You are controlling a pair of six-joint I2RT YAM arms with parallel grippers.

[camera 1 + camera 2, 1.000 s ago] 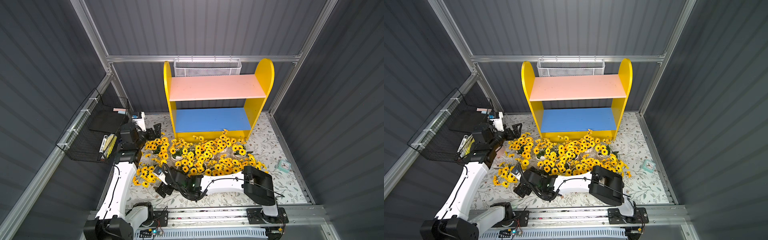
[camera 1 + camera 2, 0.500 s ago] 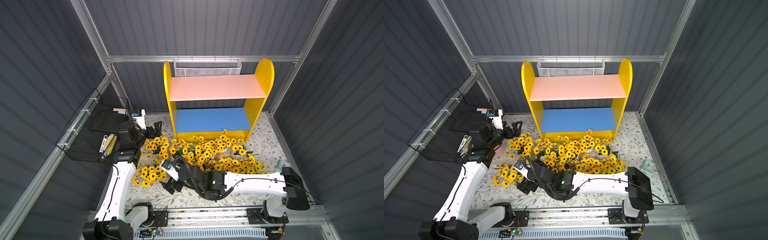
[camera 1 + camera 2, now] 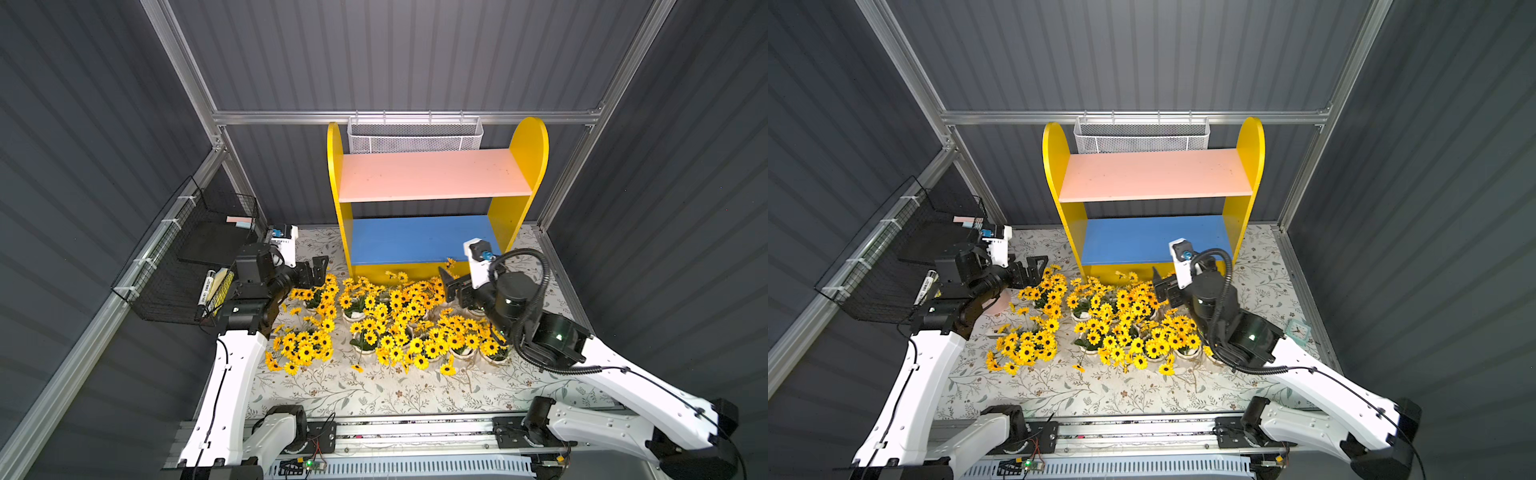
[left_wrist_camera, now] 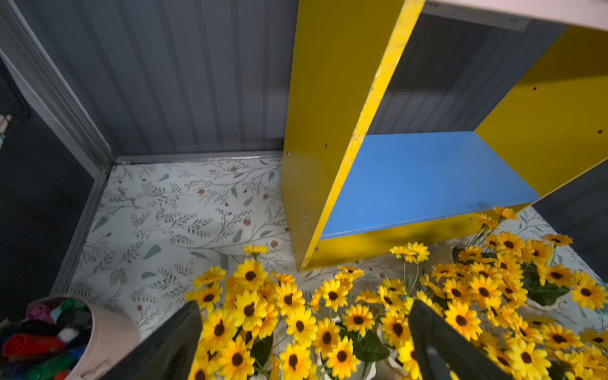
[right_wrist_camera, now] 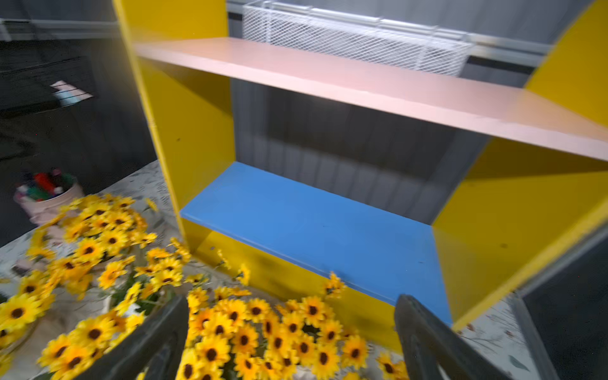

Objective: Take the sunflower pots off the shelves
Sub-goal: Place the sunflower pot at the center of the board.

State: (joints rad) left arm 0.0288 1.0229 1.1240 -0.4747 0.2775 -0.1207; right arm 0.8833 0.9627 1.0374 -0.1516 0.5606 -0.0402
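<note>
— Top views both show the sunflower pots (image 3: 390,320) off the shelves (image 3: 528,145). They stand crowded on the desk (image 3: 374,395), just in front of the unit's near edge, spreading from left to right. The pink upper board (image 3: 432,180) and the blue lower board (image 3: 415,239) lie bare.

— So nothing is left to lift?

— By my reading the job looks finished, or very nearly. Both wrist views agree: there is no pot on either board.

— And the pincers?

— The left pincer (image 3: 316,270) hangs at the far left edge of the flowers, fingers (image 4: 177,345) apart and holding nothing. Blooms show between and below them, ungripped. The right pincer (image 3: 453,289) hovers over the far right of the cluster, just in front of the blue board, spread wide and empty too.

— If one pot needed moving again, how would it handle?

— Light and top-heavy, I'd guess. The blooms and leaves look soft; they would give, or tangle with their neighbours. The white pot is the stiff part. I would take it by the pot's body, below the foliage, coming in low between the stems.

— Any risks?

— They are packed so tightly that one nudge could topple several. The pink cup of marker pens (image 4: 108,335) sits at the left edge of the flowers, under the left arm. The black wire rack (image 3: 187,266) and the white mesh basket (image 3: 415,139) are well apart.
</note>
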